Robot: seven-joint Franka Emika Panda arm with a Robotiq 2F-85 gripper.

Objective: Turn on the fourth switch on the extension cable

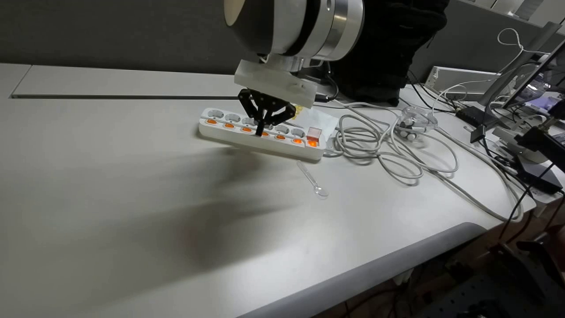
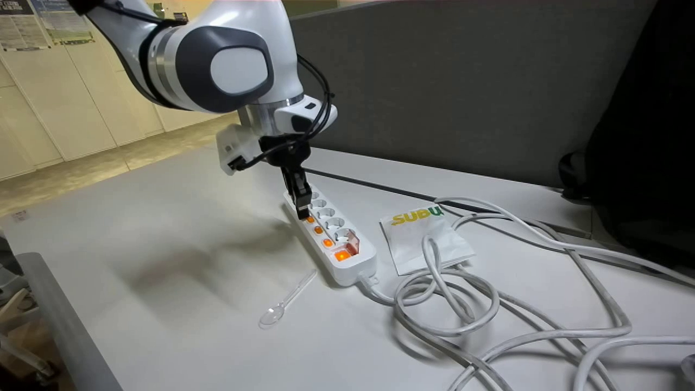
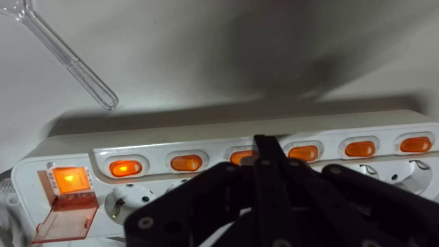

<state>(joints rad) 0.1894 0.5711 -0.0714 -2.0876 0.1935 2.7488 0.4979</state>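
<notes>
Gripper (image 1: 260, 130) over mid-row of ext. cable (image 1: 274, 144)
Fingers (image 3: 264, 145) narrow, tips together; can't tell if touching. In an exterior view, it's on far part of table (image 1: 110, 198), w/ cord tangle (image 1: 363, 149) right, clear spoon (image 1: 310, 179) nearer.

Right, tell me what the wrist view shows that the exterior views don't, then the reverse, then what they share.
Only the wrist view: the small print beside the lit square switch.
Only the exterior views: the robot's arm, the grey partition, a black bag, and the yellow print on a white paper.
Shared: the power strip, its orange switches, its open pink cover, a clear spoon cut off at the wrist view's edge, and the jaws, which look closed together.
</notes>
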